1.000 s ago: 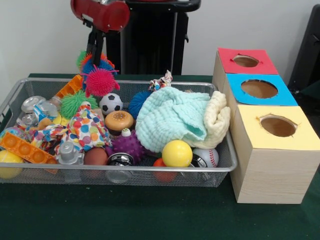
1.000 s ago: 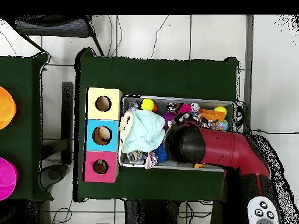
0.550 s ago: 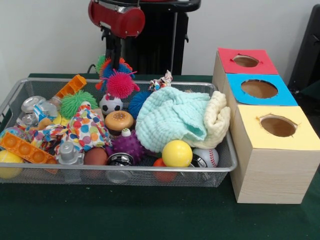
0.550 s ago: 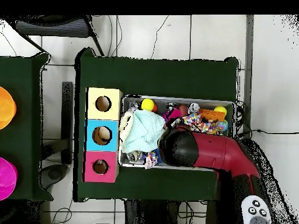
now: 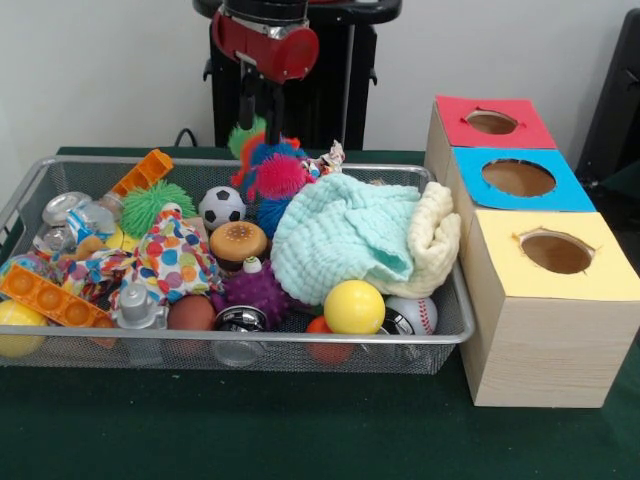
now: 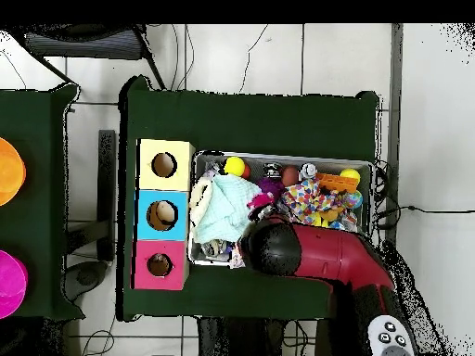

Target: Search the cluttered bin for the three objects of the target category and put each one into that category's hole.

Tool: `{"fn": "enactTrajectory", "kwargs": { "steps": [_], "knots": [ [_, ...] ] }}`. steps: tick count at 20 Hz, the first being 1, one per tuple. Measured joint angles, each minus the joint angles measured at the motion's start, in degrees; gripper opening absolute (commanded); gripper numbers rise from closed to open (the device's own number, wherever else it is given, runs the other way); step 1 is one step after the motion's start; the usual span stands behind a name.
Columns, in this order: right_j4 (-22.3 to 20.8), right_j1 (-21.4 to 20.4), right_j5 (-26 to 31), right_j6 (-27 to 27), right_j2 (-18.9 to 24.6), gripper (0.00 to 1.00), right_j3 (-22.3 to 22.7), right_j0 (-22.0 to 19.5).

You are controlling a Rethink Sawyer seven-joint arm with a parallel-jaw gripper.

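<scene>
Nearest the camera, well below and ahead of the gripper, a yellow ball and a purple spiky ball lie in the wire bin on the green tabletop. Beyond them, a mint cloth is heaped to one side beneath the gripper. Farther back, the gripper is clenched on a cluster of spiky balls, pink, blue and green, which hangs directly under it above the bin's far rim. The row of boxes, yellow-topped, blue-topped and red-topped, stands well off to the gripper's side, beyond the cloth.
</scene>
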Motion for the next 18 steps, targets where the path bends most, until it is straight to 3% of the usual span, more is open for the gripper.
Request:
{"fn": "enactTrajectory", "kwargs": {
  "steps": [10, 18],
  "knots": [
    [0.51, 0.93, -0.01, 0.0, 0.02, 1.0, -0.87, 0.59],
    [-1.93, 3.44, -0.01, 0.0, 0.03, 1.0, -3.34, -1.87]
  ]
}}
